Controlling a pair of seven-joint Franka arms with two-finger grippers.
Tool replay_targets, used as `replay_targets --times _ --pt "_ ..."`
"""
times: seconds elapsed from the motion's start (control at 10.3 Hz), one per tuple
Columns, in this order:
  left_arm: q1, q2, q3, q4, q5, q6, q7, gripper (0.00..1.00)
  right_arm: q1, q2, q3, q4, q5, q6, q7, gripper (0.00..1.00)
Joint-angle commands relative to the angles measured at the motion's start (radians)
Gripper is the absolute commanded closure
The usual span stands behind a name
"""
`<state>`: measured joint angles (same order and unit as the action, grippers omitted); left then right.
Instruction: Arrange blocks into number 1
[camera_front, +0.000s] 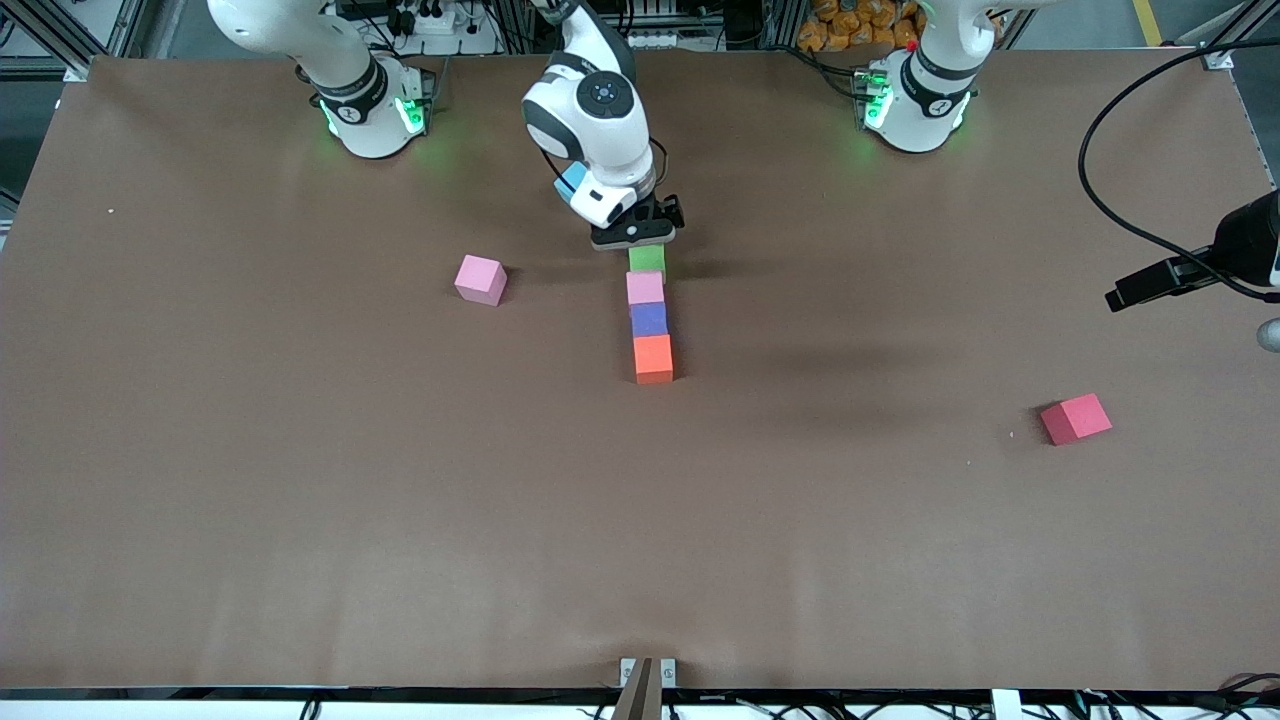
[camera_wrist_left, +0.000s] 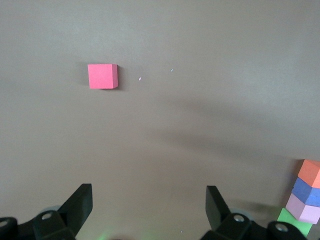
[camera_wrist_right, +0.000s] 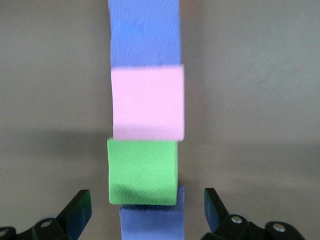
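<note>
A row of blocks runs down the table's middle: green (camera_front: 647, 260), pink (camera_front: 645, 288), purple (camera_front: 648, 318), then orange (camera_front: 653, 358) nearest the front camera. My right gripper (camera_front: 637, 236) hangs low over the row's end by the green block. In the right wrist view it (camera_wrist_right: 147, 200) is open, with a blue block (camera_wrist_right: 151, 222) between its fingers, untouched by them. That block adjoins the green one (camera_wrist_right: 143, 171) and is shifted slightly sideways. A second pink block (camera_front: 481, 279) and a red block (camera_front: 1076, 418) lie loose. My left gripper (camera_wrist_left: 150, 192) waits open and empty above the table.
The left hand (camera_front: 1150, 280) shows at the left arm's end of the table, up in the air, with a black cable looping above it. The red block (camera_wrist_left: 103, 76) lies alone on bare brown tabletop (camera_front: 300, 500).
</note>
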<state>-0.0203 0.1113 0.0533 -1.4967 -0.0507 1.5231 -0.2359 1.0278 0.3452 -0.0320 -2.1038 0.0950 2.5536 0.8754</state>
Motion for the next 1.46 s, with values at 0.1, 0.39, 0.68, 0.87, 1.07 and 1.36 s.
replay_targets --times 0.1,0.39,0.68,0.87,1.07,1.36 --pt "0.022 -0.055 -0.018 -0.036 0.028 -0.018 0.021 0.00 -0.173 -0.201 0.017 0.005 -0.116 -0.180 -0.002 0.00" --pt "0.019 -0.090 -0.018 -0.031 0.028 -0.040 0.021 0.00 -0.338 -0.195 0.020 0.296 -0.265 -0.544 -0.291 0.00" --pt "-0.048 -0.121 -0.013 -0.028 0.028 -0.075 0.047 0.00 -0.533 -0.180 0.018 0.476 -0.245 -0.665 -0.603 0.00" --pt "-0.101 -0.117 -0.018 -0.025 0.050 -0.077 0.052 0.00 -0.670 -0.195 0.012 0.574 -0.165 -0.827 -0.706 0.00" --pt "-0.115 -0.119 -0.023 -0.023 0.071 -0.074 0.050 0.00 -0.764 -0.216 0.004 0.652 -0.133 -0.950 -0.702 0.00" --pt "-0.112 -0.121 -0.023 -0.028 0.069 -0.064 0.052 0.00 -0.909 -0.274 0.015 0.685 -0.126 -1.004 -0.713 0.00"
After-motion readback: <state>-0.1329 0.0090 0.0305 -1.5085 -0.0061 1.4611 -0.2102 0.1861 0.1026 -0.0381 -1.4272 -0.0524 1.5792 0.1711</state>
